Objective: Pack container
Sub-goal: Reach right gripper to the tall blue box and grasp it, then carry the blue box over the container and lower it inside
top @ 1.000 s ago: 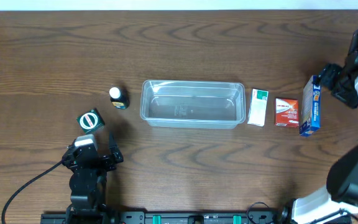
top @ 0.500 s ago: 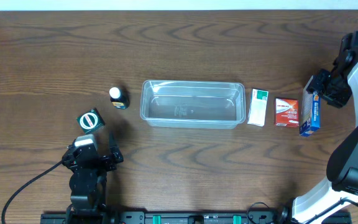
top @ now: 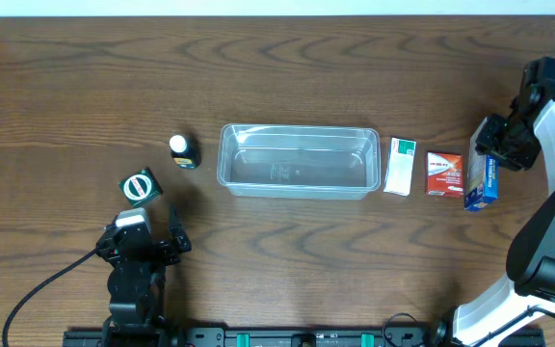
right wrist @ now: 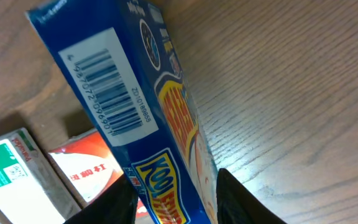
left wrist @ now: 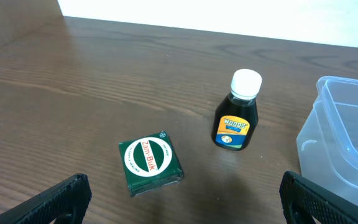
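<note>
At the near edge of the table (top: 287,275) the left gripper (left wrist: 182,196) sits low over the wood with its fingers spread wide and nothing between them. Bare wood runs to its right along the whole near side. Just ahead of it a green square tin (top: 140,186) lies flat, and a little farther a dark bottle (top: 182,151) with a white cap stands upright, apart from the tin. The container (top: 297,164) lies lengthwise at the middle of the table, holding nothing. Its left end is near the bottle but not touching it. Its right end is just beside a white-and-green box (top: 400,166), with only a thin gap between them. Next in the row is a red-and-white box (top: 444,174), then a blue carton (top: 480,185) standing on edge close against it. The right gripper (right wrist: 176,208) straddles the far end of that carton, one finger on each broad face. Whether the fingers press on it cannot be told. Beyond the row, open wood reaches to the far edge.
</note>
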`<state>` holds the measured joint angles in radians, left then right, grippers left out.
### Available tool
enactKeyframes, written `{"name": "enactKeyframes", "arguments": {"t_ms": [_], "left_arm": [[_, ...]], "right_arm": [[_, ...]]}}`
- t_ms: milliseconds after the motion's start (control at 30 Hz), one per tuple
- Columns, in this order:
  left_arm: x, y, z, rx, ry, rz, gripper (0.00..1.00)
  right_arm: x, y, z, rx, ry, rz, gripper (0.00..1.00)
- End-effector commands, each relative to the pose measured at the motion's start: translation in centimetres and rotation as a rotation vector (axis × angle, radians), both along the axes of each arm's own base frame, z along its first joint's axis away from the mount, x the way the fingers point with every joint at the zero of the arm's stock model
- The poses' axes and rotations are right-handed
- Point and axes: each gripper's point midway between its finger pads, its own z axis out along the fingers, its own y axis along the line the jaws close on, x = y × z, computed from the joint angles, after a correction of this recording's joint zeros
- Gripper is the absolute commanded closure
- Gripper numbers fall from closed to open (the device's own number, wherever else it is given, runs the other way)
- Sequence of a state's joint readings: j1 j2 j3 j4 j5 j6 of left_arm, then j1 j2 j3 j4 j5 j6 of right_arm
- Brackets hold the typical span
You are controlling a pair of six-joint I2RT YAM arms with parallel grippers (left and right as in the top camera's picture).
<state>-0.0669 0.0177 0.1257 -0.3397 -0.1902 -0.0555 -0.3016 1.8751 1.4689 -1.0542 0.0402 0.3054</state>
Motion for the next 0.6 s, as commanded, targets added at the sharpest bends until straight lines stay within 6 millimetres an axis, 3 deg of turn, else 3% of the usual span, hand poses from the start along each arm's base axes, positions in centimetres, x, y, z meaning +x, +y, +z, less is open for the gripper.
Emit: {"name": "enactKeyframes", "arguments": {"t_ms": [0,133,267,367,567], "left_arm": [[-0.1,0.1,-1.1,-0.009,0.027,0.01,0.02],[-0.1,0.1,-1.1,-0.009,0.027,0.01,0.02],[-0.1,0.1,-1.1,-0.009,0.027,0.01,0.02],[-0.1,0.1,-1.1,-0.009,0.027,0.01,0.02],[-0.1,0.1,-1.1,-0.009,0.027,0.01,0.02]], "right_arm": [[-0.3,0.3,-0.7,0.004,0.024,0.007,0.66],[-0.3,0.4,-0.7,0.006,0.022,0.007,0.81],[0.4,0.6,1.0,0.016,-0.016,0.038,0.83],[1.6,1.1,4.2,0.007,-0.082,0.061,0.84],[3.6,4.5,13.4,-0.031,-0.286,0.17,0.91]]}}
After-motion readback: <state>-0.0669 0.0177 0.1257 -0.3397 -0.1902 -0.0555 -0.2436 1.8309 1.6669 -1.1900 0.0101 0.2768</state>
